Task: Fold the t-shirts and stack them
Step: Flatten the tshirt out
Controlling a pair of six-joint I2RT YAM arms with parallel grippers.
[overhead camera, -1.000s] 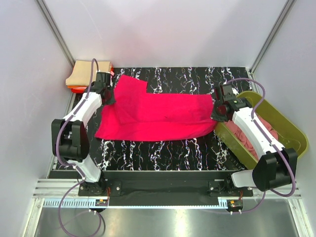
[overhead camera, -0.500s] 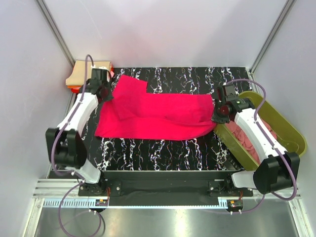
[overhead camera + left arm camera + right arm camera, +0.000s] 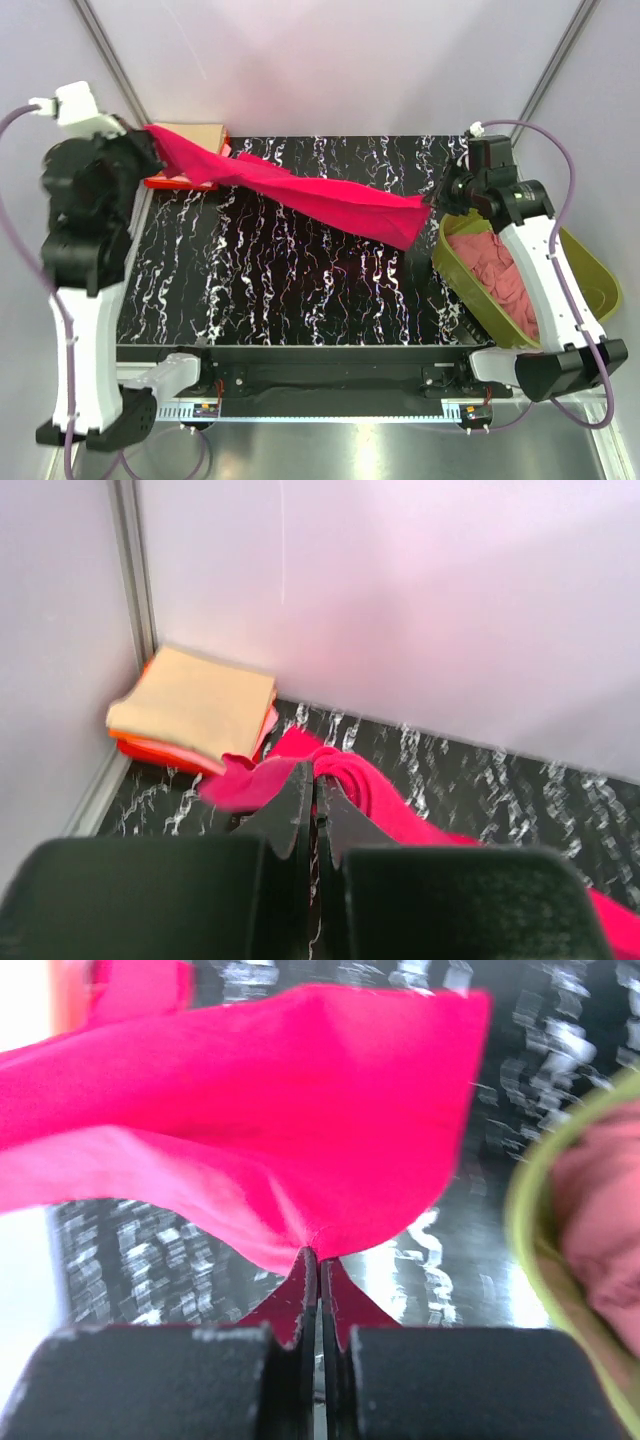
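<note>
A bright crimson-pink t-shirt (image 3: 320, 195) hangs stretched in the air above the black marbled table (image 3: 300, 290), held at both ends. My left gripper (image 3: 150, 140) is raised high at the far left, shut on the shirt's left end (image 3: 350, 775). My right gripper (image 3: 432, 205) is shut on the right end (image 3: 300, 1140), beside the tub. A stack of folded t-shirts (image 3: 190, 150), tan on top (image 3: 195, 700) with orange-red below, lies in the far left corner. A dusty rose t-shirt (image 3: 500, 270) lies crumpled in the tub.
An olive-green plastic tub (image 3: 590, 270) stands at the right edge of the table, its rim (image 3: 525, 1210) close to my right gripper. White walls with metal posts enclose the back and sides.
Both arms have lifted the crimson-pink shirt off the table; it was lying flat and now hangs taut between them. The left arm rose high and swung out to the left.
</note>
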